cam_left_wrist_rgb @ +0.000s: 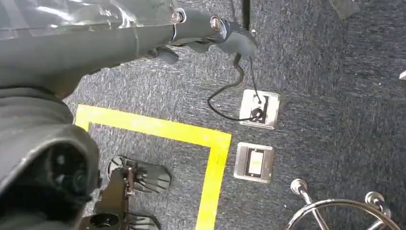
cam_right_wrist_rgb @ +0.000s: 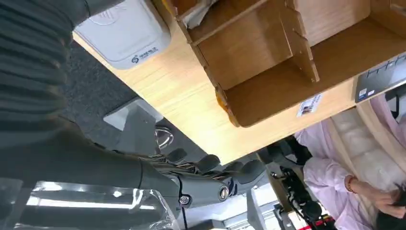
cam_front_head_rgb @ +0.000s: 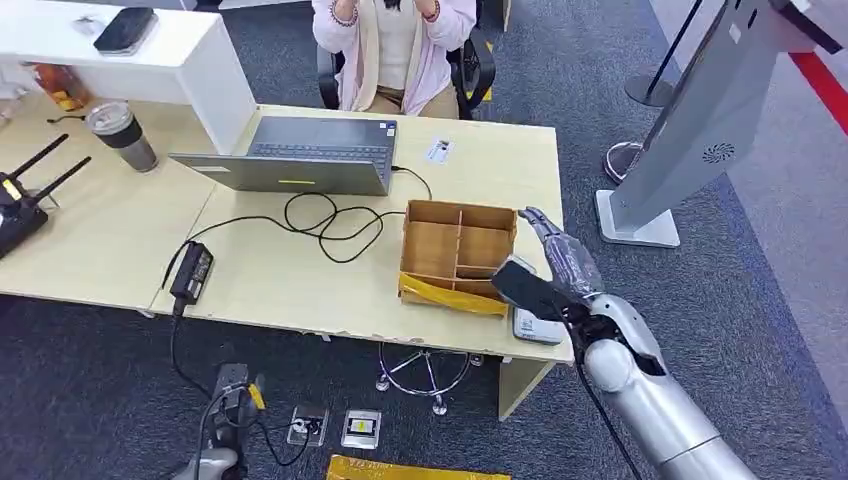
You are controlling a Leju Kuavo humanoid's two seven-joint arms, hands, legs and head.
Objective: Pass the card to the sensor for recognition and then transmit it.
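The card lies untouched near the desk's far edge, while the right hand, fingers spread and empty, hovers beside the sensor at the near right corner, so nothing looks done

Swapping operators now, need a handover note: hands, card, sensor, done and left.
Right hand: raised above the desk's right edge, beside the wooden divider box, fingers extended, nothing in it.
Left hand: hanging over the floor, fingers extended, nothing in it.
Card: on the desk by the laptop, near the seated person.
Sensor: white unit at the desk's front edge, below the right hand.
Done: nothing visible. Left: pick card, scan, pass.
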